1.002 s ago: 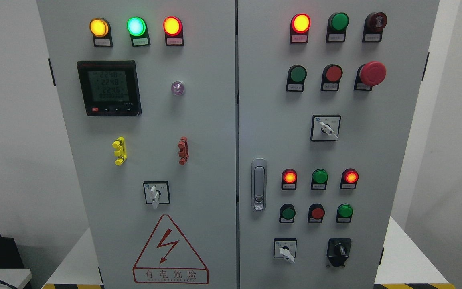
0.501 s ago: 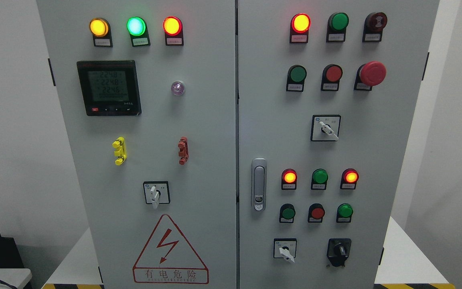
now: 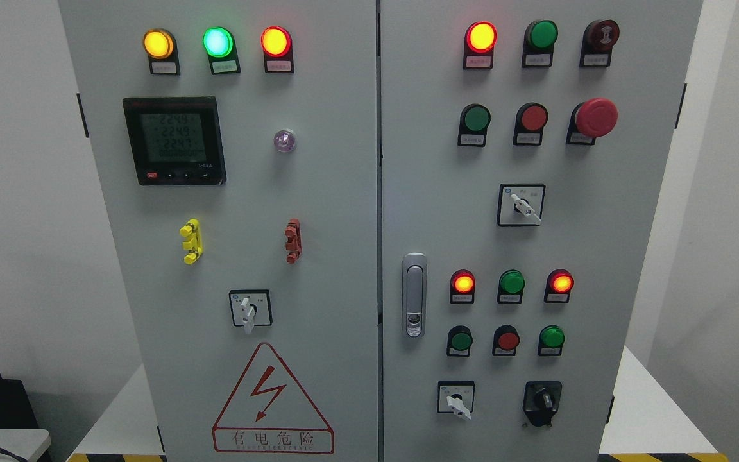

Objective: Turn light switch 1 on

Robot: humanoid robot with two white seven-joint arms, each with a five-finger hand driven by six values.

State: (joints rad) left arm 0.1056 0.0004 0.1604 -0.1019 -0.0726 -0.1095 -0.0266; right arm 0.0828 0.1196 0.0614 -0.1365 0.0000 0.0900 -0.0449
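Note:
A grey two-door electrical cabinet (image 3: 318,192) fills the head view. Its right door carries a row of push buttons: green (image 3: 475,119), red (image 3: 533,117) and a red mushroom stop button (image 3: 595,117). Above them a red lamp (image 3: 480,37) is lit and a green lamp (image 3: 543,34) is dark. Lower down are a lit red lamp (image 3: 463,283), a green lamp (image 3: 511,282), a lit red lamp (image 3: 561,282), and buttons green (image 3: 460,340), red (image 3: 507,340), green (image 3: 552,337). The labels are too small to read. Neither hand is in view.
Rotary selector switches sit on the left door (image 3: 249,309) and on the right door (image 3: 521,205), (image 3: 456,399), (image 3: 542,401). A door latch (image 3: 414,295) is by the centre seam. A digital meter (image 3: 174,141), lit yellow, green and red lamps, and a high-voltage warning triangle (image 3: 272,401) mark the left door.
Only the meter's digits have flickered. Nothing else has moved.

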